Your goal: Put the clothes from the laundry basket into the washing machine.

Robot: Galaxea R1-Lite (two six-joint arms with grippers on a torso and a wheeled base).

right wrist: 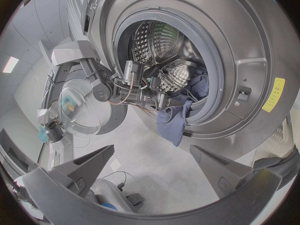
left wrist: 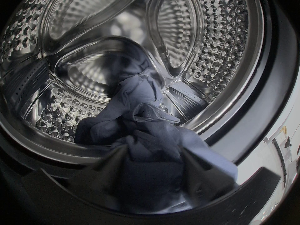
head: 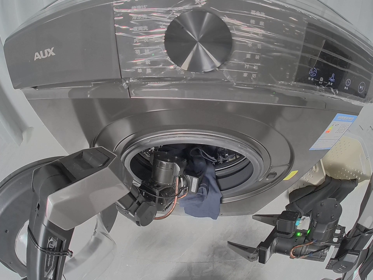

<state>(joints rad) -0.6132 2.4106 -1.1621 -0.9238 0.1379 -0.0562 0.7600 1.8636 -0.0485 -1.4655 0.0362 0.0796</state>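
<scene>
dark navy cloth [head: 203, 199] — plain; washing machine [head: 70, 113] brushed grey, its drum [left wrist: 218, 32] silver with dimpled holes.

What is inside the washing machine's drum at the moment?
A dark blue garment lies bunched on the drum floor, one end spilling over the door rim. The left end effector is at the opening. Anything beneath the cloth is covered.

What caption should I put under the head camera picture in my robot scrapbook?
Left gripper at the washing machine door with a dark blue garment hanging over the rim; right gripper open below.
</scene>
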